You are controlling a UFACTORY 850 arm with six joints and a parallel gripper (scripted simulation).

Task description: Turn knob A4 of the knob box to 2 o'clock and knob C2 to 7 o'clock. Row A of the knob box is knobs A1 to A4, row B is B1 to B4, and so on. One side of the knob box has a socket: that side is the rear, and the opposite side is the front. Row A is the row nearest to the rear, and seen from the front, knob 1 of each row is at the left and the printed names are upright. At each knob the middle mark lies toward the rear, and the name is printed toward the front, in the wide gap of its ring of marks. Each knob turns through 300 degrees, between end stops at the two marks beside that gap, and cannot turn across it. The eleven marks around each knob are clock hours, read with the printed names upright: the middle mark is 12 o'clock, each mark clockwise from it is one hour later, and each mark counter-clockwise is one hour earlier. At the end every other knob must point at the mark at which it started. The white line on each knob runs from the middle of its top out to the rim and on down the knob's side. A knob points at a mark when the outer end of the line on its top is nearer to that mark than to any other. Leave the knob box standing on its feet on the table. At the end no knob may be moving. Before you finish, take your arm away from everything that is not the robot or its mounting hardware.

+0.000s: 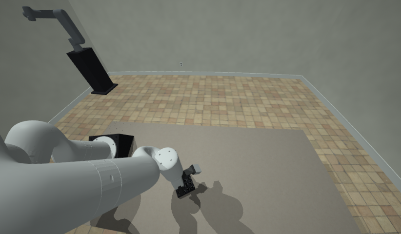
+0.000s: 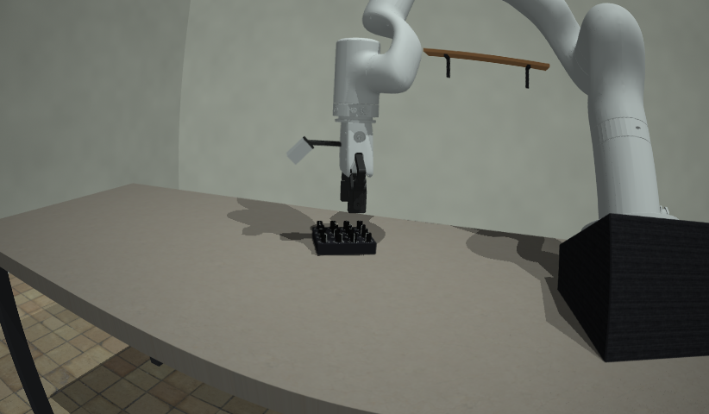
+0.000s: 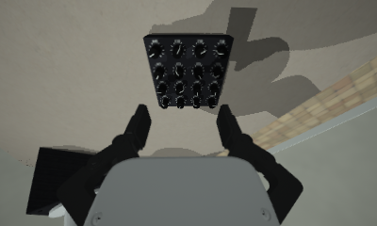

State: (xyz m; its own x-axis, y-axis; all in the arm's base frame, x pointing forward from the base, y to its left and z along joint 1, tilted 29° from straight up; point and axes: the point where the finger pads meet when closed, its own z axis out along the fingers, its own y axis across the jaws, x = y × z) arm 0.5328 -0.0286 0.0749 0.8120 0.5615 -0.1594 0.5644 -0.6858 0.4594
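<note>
The knob box [image 1: 186,187] [image 2: 343,245] [image 3: 188,71] is a small black box with four rows of four black knobs, each with a white line. It stands on the grey table [image 1: 254,173] [image 2: 194,287] [image 3: 58,71]. The printed names are too small to read. My gripper [image 2: 352,206] [image 3: 184,112] is open and empty. It points straight down and hangs a short way above the box, over its far part in the exterior view. In the wrist view the box lies just ahead of the fingertips. In the top view the wrist hides most of the gripper.
The arm's black base block [image 1: 124,142] [image 2: 640,282] [image 3: 49,184] stands on the table to one side. A wooden wall shelf [image 2: 486,58] hangs behind. A second arm on a black pedestal [image 1: 89,69] stands far off on the tiled floor.
</note>
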